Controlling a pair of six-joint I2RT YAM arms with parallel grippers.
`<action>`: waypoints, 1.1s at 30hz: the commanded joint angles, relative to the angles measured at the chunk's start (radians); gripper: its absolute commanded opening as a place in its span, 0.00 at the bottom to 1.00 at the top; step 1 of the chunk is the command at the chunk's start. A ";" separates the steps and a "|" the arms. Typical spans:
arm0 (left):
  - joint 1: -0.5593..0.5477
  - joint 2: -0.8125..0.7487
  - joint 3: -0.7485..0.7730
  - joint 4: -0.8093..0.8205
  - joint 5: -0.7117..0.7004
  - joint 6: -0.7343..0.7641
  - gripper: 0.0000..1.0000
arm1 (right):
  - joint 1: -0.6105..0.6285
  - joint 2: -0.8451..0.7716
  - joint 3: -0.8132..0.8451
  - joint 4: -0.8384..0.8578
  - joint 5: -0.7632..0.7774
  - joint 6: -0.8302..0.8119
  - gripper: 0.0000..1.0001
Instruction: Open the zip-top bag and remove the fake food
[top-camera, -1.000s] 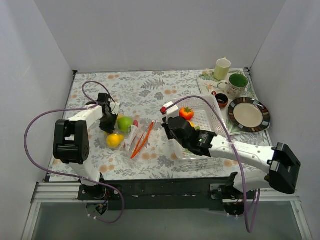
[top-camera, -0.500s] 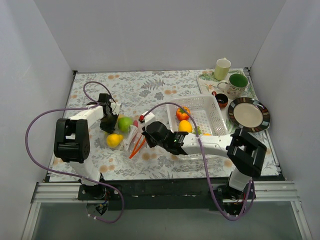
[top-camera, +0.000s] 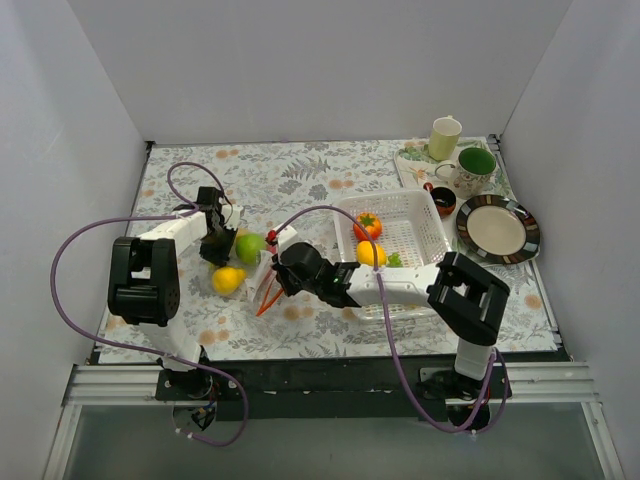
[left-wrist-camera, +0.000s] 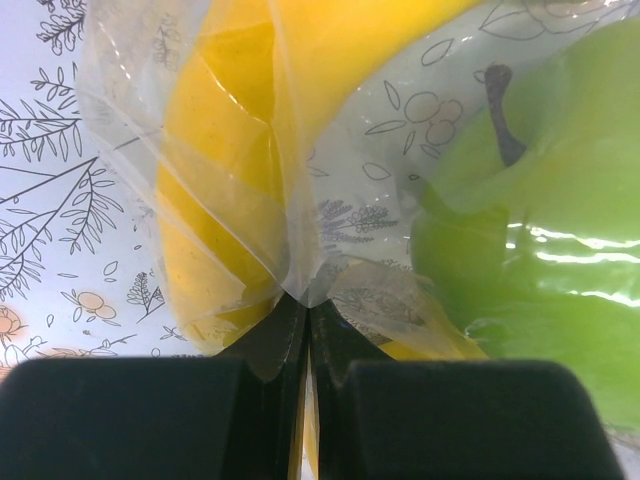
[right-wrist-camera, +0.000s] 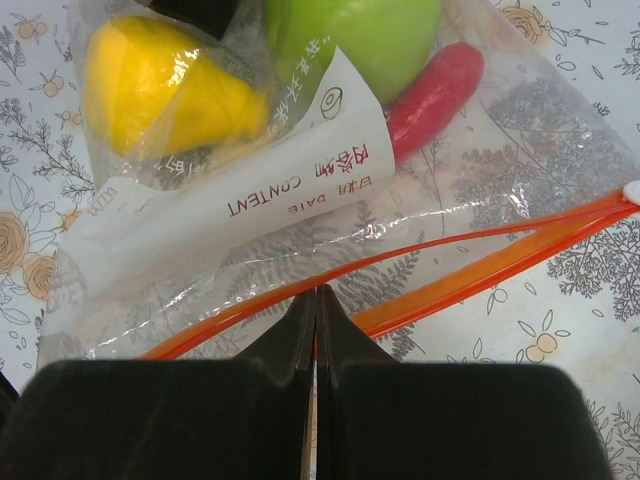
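The only legible writing is on the white write-on panel (right-wrist-camera: 230, 205) printed on the zip-top bag (right-wrist-camera: 500, 170), seen upside down in the right wrist view; in dark red capitals it reads "CONTENT" and "DATE"; beside these stand Chinese characters too small to read surely; a small round emblem sits at the panel's far end.

The right pincer (right-wrist-camera: 316, 296) has swung leftward from over the white basket (top-camera: 395, 197) at centre right. It now pinches the zip-top bag (right-wrist-camera: 520, 140) at its red-orange zip strip (right-wrist-camera: 470, 276).
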 joint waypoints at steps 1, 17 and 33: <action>-0.002 -0.003 -0.039 0.028 -0.018 0.016 0.00 | 0.006 -0.059 -0.036 0.076 0.017 0.016 0.01; -0.002 -0.016 -0.015 -0.012 0.012 0.001 0.00 | 0.009 0.202 0.165 0.071 0.111 0.028 0.64; -0.002 -0.042 -0.077 0.010 0.008 0.012 0.00 | 0.012 0.329 0.373 -0.048 0.224 0.080 0.77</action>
